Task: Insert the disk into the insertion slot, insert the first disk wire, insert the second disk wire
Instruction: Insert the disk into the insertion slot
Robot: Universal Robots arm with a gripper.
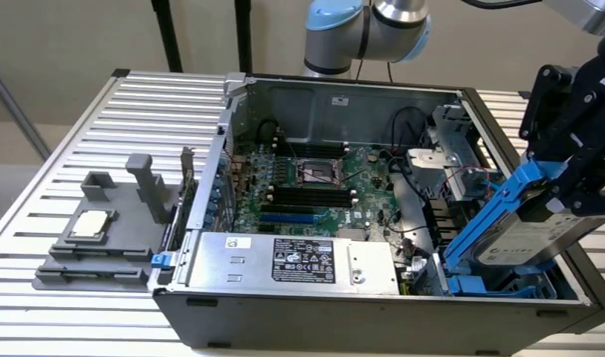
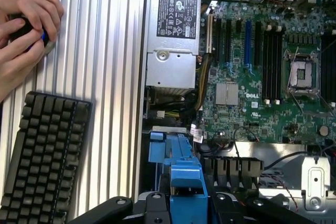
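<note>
Gripper (image 1: 558,195) jaws are clamped on the disk (image 1: 525,242), gripping the upper end of its blue carrier. It hangs tilted, with its lower end just over the slot (image 1: 486,286) in the corner of the computer case (image 1: 382,312), near the power supply (image 1: 362,260). Step 1 looks to be in hand: the disk is not yet seated and neither of the 2 wires is plugged in. Seating it calls for squaring the carrier to the slot's rails.
</note>
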